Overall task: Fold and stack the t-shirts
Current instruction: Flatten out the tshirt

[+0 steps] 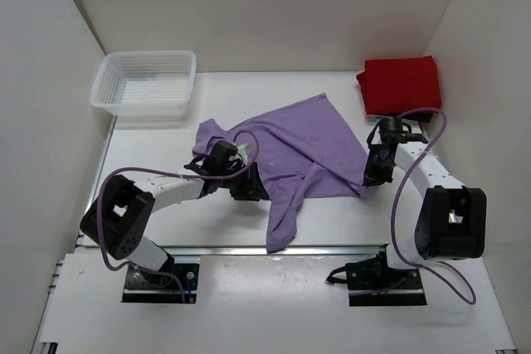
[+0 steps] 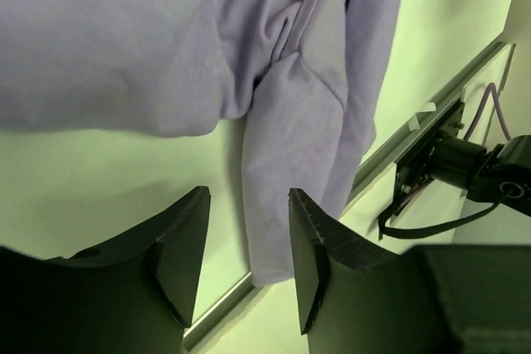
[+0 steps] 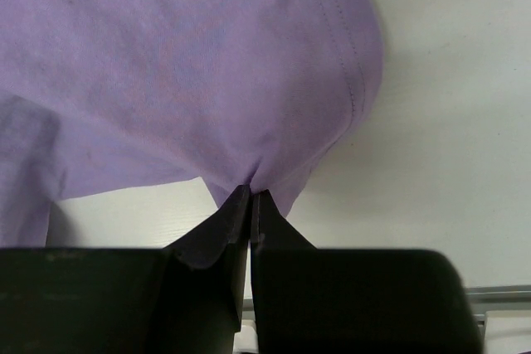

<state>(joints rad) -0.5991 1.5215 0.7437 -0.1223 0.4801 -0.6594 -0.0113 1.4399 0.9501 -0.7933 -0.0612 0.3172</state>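
A lavender-purple t-shirt lies spread and rumpled across the middle of a white table, one narrow length of cloth trailing down to the table's near edge. At the shirt's right-hand edge, the right gripper has its fingers pressed together on a small pinch of the purple hem, which bunches where the tips meet. On the shirt's left side, the left gripper stands with its fingers parted about halfway and nothing between them; the trailing cloth lies on the table just beyond the gap. A bright red t-shirt, folded into a neat block, sits at the far right corner, apart from the purple one. A white plastic mesh basket rests at the far left corner.
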